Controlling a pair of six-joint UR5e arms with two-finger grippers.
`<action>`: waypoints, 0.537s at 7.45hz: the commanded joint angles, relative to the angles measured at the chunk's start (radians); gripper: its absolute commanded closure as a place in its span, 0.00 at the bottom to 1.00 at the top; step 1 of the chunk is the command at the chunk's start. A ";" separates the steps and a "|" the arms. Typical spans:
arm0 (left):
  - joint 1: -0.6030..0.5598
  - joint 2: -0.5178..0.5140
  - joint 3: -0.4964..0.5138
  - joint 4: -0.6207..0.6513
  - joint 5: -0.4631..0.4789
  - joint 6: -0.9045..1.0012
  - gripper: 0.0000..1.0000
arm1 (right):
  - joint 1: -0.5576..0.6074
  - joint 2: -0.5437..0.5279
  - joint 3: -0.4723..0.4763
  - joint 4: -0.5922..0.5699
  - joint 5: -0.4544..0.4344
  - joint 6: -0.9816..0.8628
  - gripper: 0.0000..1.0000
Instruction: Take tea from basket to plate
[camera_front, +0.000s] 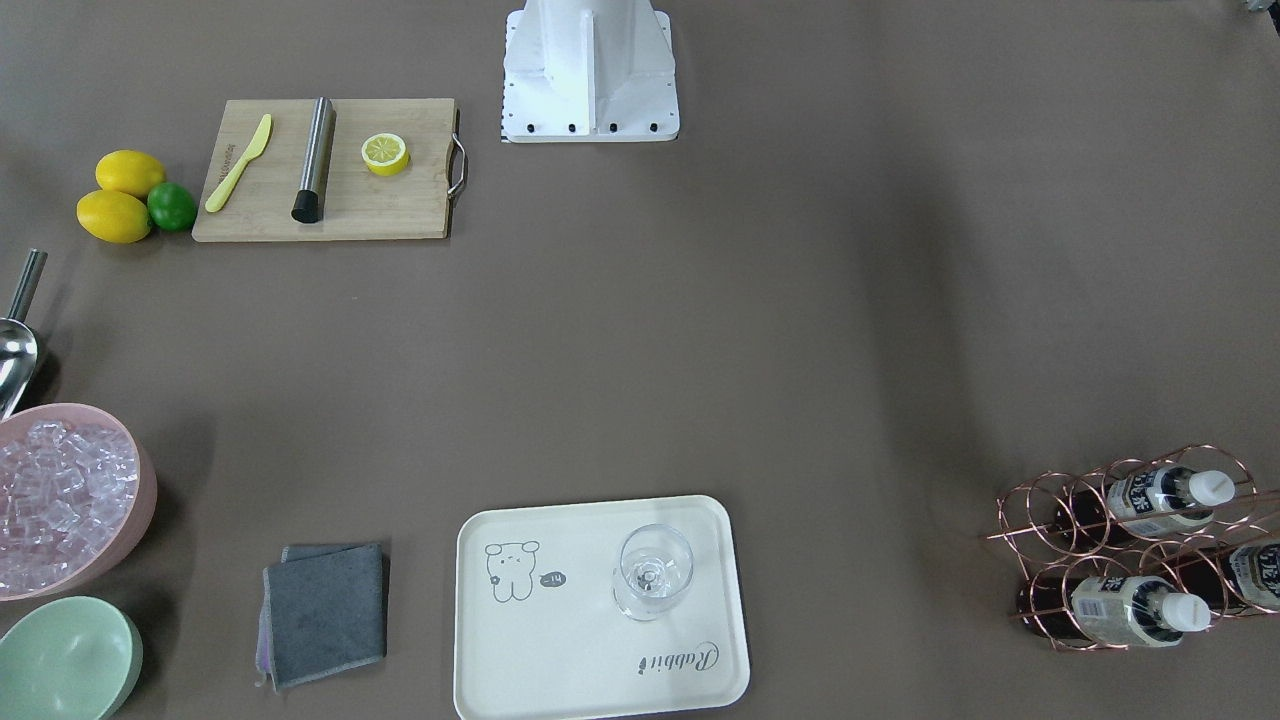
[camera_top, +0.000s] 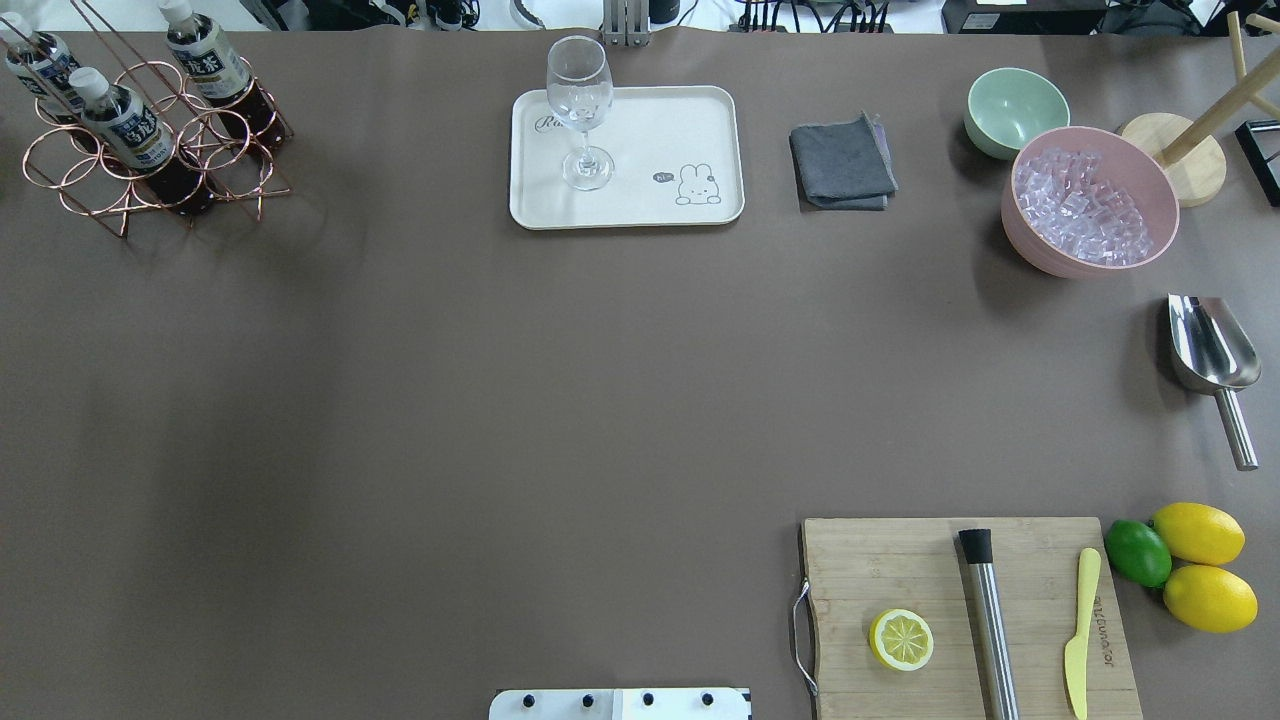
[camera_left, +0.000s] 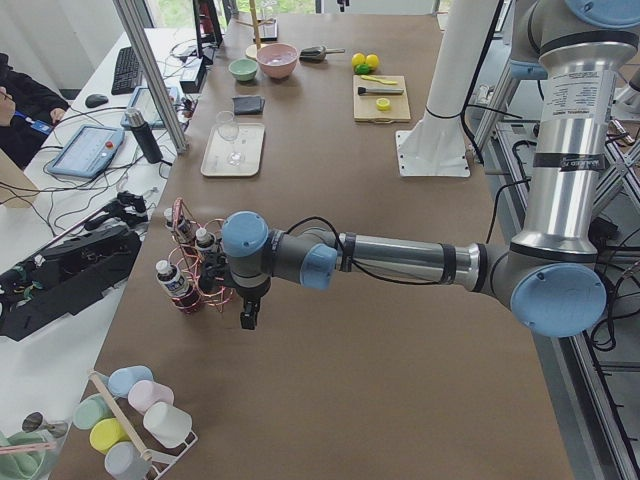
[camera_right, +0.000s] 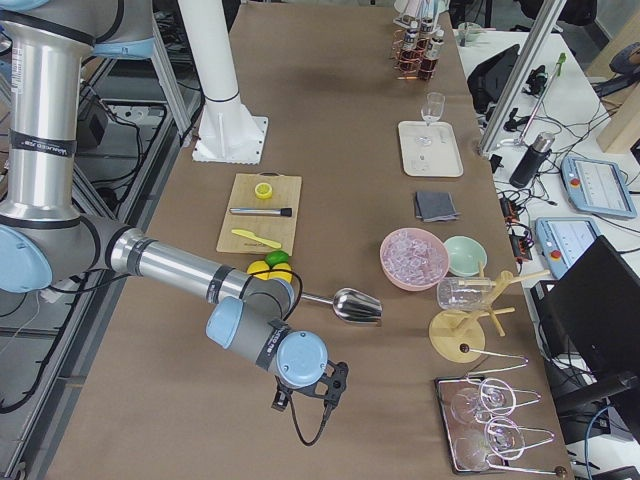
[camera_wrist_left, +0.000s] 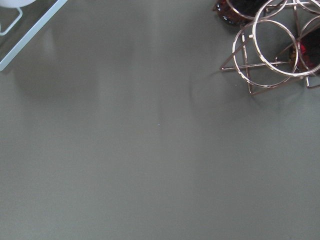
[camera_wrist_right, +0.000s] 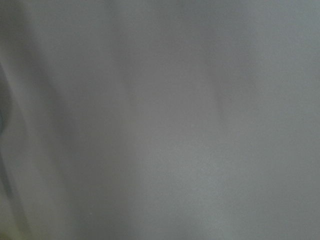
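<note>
At the upper left of the overhead view, the basket (camera_top: 110, 205) is seen standing on the brown table (camera_top: 500, 400), and all three tea bottles (camera_top: 125, 125) are held in its wire rings, caps tilted up and toward the far edge. In the front-facing view the same carrier appears at the lower right of the frame, with the bottles lying slanted in their rings. The plate (camera_top: 640, 205) is found at the upper middle of the overhead view, well apart from the basket, and only a wine glass (camera_top: 580, 110) is carried on it, toward its left end; the right part of the plate is left bare. No tea has been placed there, so the task is judged not to have been started in any visible result: grasping, lifting out, carrying across and setting down are all left to be done. In the left side view the left gripper (camera_left: 247, 318) is shown hanging just beside the basket, over bare table, with nothing seen in it; whether its fingers are parted or closed cannot be told from that view. The right gripper (camera_right: 337, 382) is seen mainly in the right side view, at the lower middle of the frame and far from the basket, and its state likewise cannot be told.
</note>
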 joint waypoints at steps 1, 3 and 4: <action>0.000 -0.102 -0.011 0.000 0.021 0.085 0.02 | 0.000 0.002 0.004 0.001 0.001 0.000 0.00; 0.000 -0.115 -0.051 0.001 0.043 0.271 0.02 | 0.002 0.005 0.007 0.001 0.001 0.002 0.00; 0.000 -0.140 -0.050 0.009 0.073 0.377 0.02 | 0.002 0.005 0.007 0.001 0.001 0.000 0.00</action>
